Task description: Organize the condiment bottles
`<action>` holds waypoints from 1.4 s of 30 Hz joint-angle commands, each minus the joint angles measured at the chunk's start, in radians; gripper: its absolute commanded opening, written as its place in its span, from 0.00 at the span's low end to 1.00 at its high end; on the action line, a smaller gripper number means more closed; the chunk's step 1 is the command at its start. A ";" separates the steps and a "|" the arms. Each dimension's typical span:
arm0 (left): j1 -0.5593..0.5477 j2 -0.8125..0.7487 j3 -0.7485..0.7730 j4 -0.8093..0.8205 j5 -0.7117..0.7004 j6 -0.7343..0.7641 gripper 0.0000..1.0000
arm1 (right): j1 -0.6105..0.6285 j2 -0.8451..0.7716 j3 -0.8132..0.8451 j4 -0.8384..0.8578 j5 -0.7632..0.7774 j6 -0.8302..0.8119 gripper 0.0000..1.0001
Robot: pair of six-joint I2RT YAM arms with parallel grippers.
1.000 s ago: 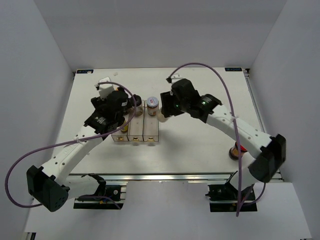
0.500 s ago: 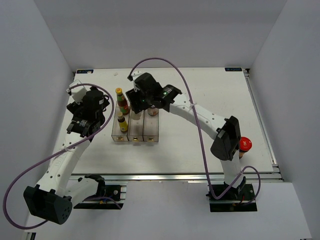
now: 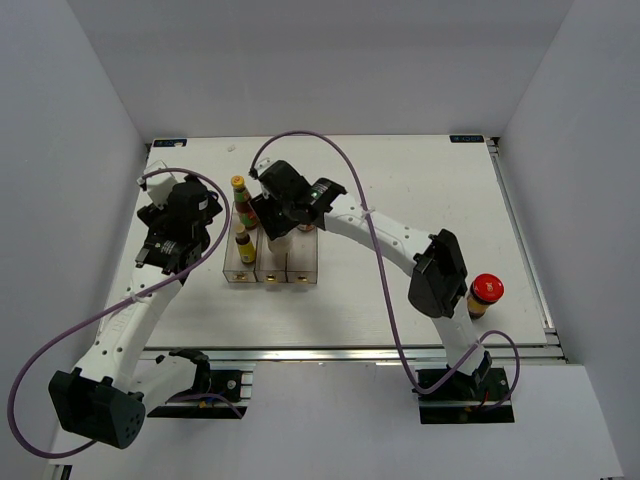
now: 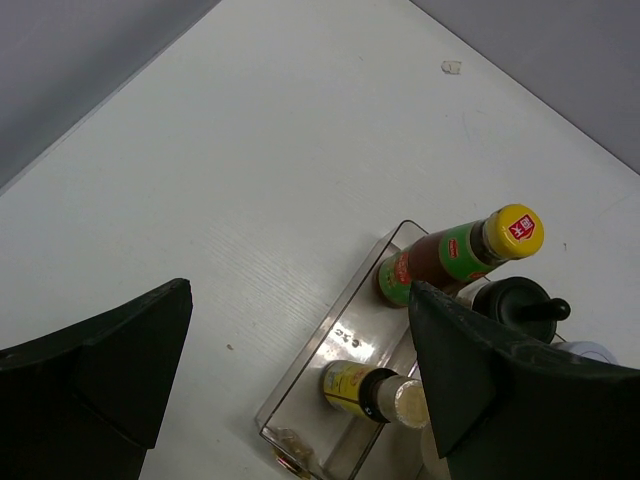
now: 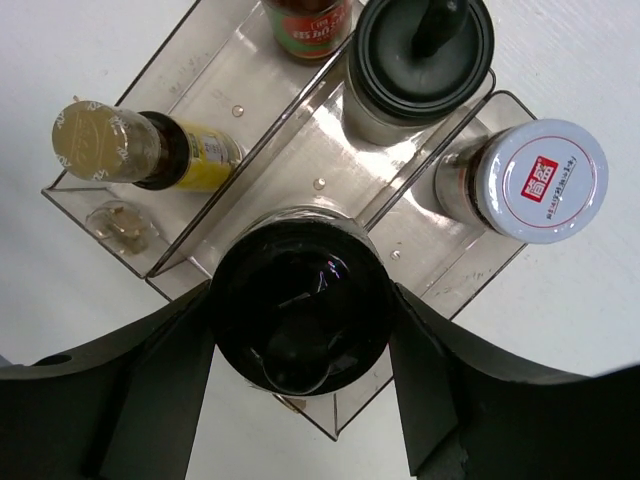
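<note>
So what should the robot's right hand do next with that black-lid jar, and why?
Probably lower the black-lidded shaker straight down into the middle slot of the tray. The right hand grips it over that slot's bare end, and the other black-lidded shaker stands at the far end. I cannot tell whether it already touches the floor.

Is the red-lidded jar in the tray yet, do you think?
Out: the red-lidded jar stands on the table, well right of the tray.

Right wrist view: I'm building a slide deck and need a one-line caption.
Right fingers grip a black-lidded shaker at the middle compartment of the clear tray.
</note>
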 commanded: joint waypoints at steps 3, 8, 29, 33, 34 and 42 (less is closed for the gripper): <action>0.011 -0.010 -0.010 0.037 0.026 0.019 0.98 | 0.029 0.029 0.047 0.048 0.023 -0.048 0.10; 0.014 -0.001 -0.010 0.043 0.034 0.025 0.98 | 0.052 0.032 0.057 0.085 0.074 -0.081 0.10; 0.036 -0.001 -0.016 0.043 0.034 0.025 0.98 | 0.073 0.083 0.061 0.148 0.060 -0.094 0.10; 0.036 -0.002 -0.016 0.042 0.039 0.025 0.98 | 0.072 0.077 0.022 0.172 0.068 -0.075 0.16; 0.034 -0.002 -0.016 0.042 0.039 0.025 0.98 | 0.073 0.072 0.004 0.177 0.066 -0.074 0.18; 0.036 -0.002 -0.018 0.038 0.051 0.024 0.98 | 0.072 0.060 -0.059 0.197 0.072 -0.037 0.38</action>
